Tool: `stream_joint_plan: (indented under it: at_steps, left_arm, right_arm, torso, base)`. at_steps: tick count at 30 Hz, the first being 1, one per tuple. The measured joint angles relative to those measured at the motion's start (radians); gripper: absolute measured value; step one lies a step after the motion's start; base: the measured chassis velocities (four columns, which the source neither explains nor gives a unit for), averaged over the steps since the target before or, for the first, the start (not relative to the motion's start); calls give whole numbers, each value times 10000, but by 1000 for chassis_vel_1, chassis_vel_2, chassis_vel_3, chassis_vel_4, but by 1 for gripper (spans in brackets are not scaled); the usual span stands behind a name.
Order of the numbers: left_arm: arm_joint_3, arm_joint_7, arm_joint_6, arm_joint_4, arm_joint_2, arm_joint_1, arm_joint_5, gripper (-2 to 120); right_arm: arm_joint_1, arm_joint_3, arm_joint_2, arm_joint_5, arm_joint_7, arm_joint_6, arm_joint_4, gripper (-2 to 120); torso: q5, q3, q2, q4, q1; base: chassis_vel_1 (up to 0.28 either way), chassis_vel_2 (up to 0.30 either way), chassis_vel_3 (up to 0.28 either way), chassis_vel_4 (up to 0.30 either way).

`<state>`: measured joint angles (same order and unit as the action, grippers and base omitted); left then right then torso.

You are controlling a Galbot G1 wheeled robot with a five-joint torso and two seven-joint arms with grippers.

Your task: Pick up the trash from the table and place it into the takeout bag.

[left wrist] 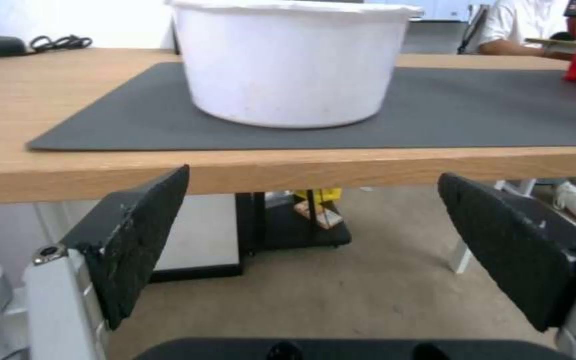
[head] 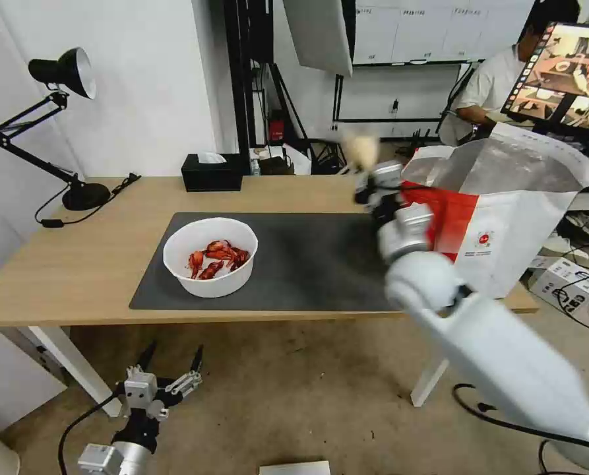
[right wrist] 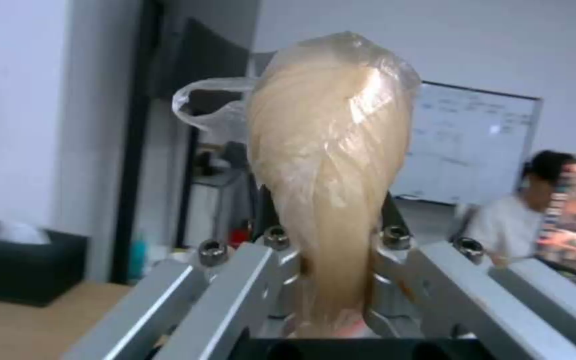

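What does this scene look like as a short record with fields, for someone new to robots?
right gripper: raised beside the takeout bag's open top, jaws shut on the beige ball in its clear bag
left gripper: low in front of the table's near edge, jaws open, holding nothing
bowl: white, round, on the dark mat, red crayfish shells inside
takeout bag: standing at the table's right end, mouth open, foil lining showing
other things: black tissue box at the back edge, black desk lamp at the left
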<state>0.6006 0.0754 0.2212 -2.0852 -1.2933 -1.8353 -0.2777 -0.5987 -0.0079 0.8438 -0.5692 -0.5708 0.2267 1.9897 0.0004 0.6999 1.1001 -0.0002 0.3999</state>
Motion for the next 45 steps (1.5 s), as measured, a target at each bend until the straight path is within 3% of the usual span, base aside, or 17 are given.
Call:
stream_joint_plan:
  at_steps: [5,8,14,24,30,37,45]
  left_arm:
    - [-107,-6,-9,-1,11,54,52,100]
    - [-218,-12,-42,-8,16,122,99,100]
    - [-389,-17,-57,-46,-24,178,214,100]
    - [-328,-63,-114,-287,18,98,227,100]
    - [-348,-63,-77,-314,-108,30,342,100]
    - [-360,-62,-69,-416,-187,-8,422,100]
    - [-310,-57,-68,-596,-205,-86,441,100]
  right_arm:
    - [-240,750,-596,-548,-340,342,307,7]
    - [-342,1402,-1105,-1595,-756,822,463,7]
    - [-333,1739,-1466,-2534,-1010,1254,209,10]
    - [-389,1683,-1419,-2540,-975,1494,-159,49]
    - [-492,1682,-1439,-2558,-967,1614,-87,66]
    - [-595,1723,-1537,-2609,-976,1664,64,96]
    - [-912,1871,-1563,-2658,-959,1705,248,100]
  torso:
    - [1,0,0,1,1]
    - [-2,0,0,0,0]
    - [-2,1,0,2,0]
    - [-4,1,0,3,1]
    - [-4,1,0,2,0]
    - [-4,1,-1,3,1]
    - [-4,1,0,2,1]
  base:
    - [0,0,0,0]
    - [0,0,0,0]
    - [0,0,0,0]
    - [0,0,0,0]
    - [0,0,0,0]
    - [0,0,0,0]
    - [0,0,0,0]
